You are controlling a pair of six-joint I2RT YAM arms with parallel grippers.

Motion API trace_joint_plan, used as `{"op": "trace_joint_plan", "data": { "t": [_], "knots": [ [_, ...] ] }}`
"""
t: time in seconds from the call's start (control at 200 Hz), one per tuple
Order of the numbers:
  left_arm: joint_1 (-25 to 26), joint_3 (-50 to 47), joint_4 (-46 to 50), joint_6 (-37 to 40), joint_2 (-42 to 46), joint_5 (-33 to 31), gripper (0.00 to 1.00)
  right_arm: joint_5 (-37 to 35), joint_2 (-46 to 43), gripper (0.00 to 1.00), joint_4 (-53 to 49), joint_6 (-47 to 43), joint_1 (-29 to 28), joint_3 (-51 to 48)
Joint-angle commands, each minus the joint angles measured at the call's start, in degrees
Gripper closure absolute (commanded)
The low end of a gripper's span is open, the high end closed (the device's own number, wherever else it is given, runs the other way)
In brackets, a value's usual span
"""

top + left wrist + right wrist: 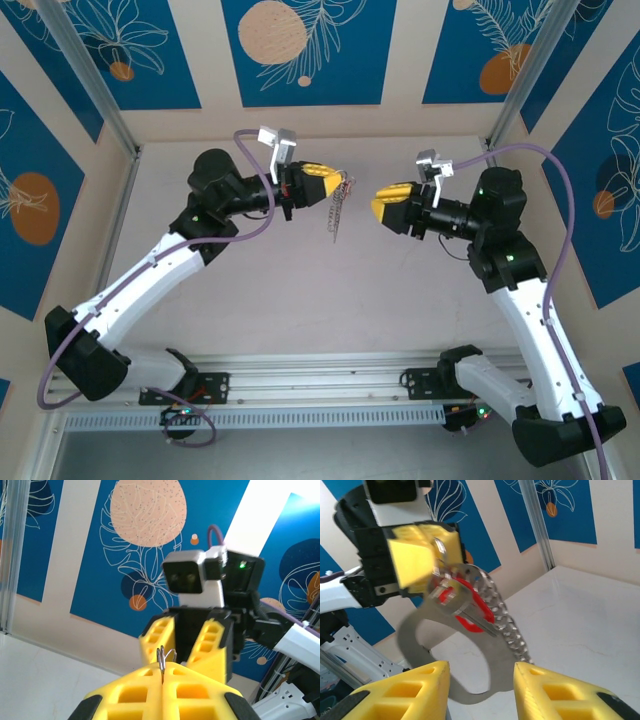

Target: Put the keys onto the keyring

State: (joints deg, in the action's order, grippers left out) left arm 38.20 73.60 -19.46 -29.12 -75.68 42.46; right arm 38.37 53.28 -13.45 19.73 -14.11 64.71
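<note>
Keyring [407,630] hangs mid-air btwn the arms, pinched by the left gripper [330,181], jaws clamped tight on its top edge. Red key [465,607] lies across the loop w/ the chain [512,635] dangling beside it. Looks threaded imo, but it's blurry. Right gripper [480,690] is partly open and empty, near the ring. Next: move the right gripper in to the ring at the left fingertips, then close it on the ring in mid-air.

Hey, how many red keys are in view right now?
1. The red-headed key sits against the grey keyring, which the left fingers pinch above the table; blur and the chain may hide others.
</note>
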Motion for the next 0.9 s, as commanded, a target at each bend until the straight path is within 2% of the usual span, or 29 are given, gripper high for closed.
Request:
{"op": "trace_joint_plan", "data": {
  "t": [0.0, 0.32, 0.75, 0.82, 0.895],
  "knots": [
    [0.6, 0.0, -3.8, -1.5, 1.6, -0.4, 1.00, 1.1, -0.1, 0.60, 7.1, 3.8, -1.3, -0.8],
    [1.4, 0.1, -3.9, -1.5, 1.2, -0.5, 1.00, -1.9, 2.6, 0.51, 8.7, 3.0, -6.0, 0.5],
    [2.3, 1.0, -3.9, -1.4, 0.1, -0.4, 1.00, -4.0, 7.1, 0.51, 9.2, 1.6, -9.5, 4.3],
    [2.4, 0.9, -4.1, -1.4, -0.1, -0.4, 1.00, -4.5, 7.5, 0.53, 8.8, 1.2, -9.5, 4.6],
    [2.5, 0.8, -4.2, -1.4, 0.0, -0.4, 1.00, -4.6, 7.5, 0.64, 8.4, 0.9, -9.5, 4.8]
  ]
}}
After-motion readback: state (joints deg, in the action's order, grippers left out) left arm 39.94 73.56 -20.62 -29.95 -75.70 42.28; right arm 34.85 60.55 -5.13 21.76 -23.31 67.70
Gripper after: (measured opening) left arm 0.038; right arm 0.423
